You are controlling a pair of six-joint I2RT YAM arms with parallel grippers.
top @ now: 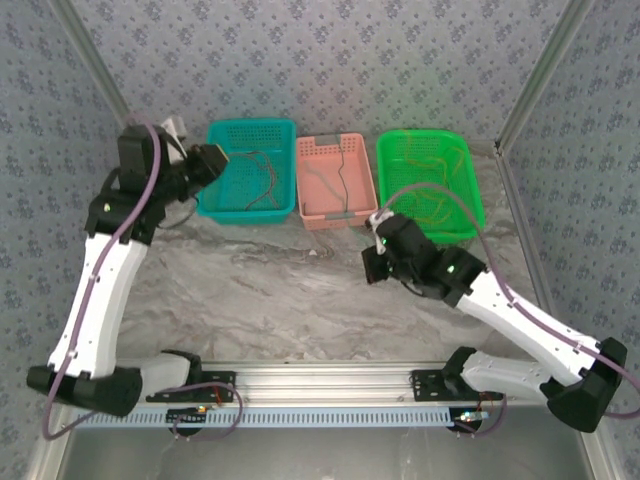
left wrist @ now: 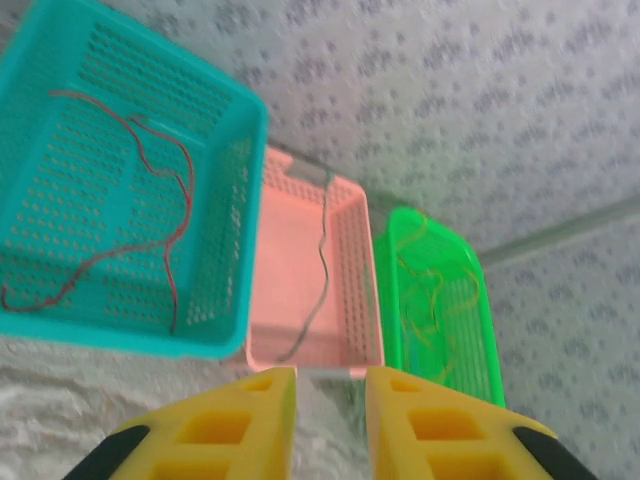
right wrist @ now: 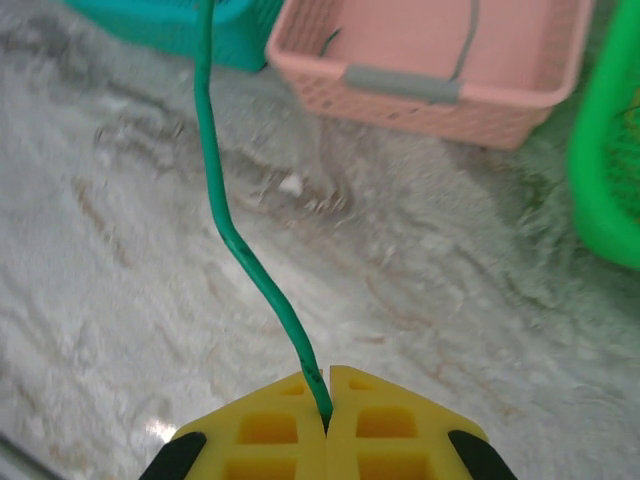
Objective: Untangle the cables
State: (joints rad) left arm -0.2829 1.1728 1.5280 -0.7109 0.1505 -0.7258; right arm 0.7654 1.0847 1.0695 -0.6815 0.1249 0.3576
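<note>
Baskets: 3 in a row, far side of worktop [top: 270,300]: teal basket [top: 245,214] left, pink basket [top: 322,220] mid, green basket [top: 425,137] right.
Cables: 1 green cable [right wrist: 233,242], running from R pincer over bare worktop twd far baskets; 1 grey cable [left wrist: 321,250] in pink basket; red cables [left wrist: 187,195] in teal basket, yellow cables [left wrist: 437,300] tangled in green basket, nos. unclear.
L pincer [left wrist: 330,385]: released, empty, by teal basket's left rim.
R pincer [right wrist: 327,410]: clenched on green cable, just near of pink & green baskets.
In the way: R arm covers green basket's near-left corner.
</note>
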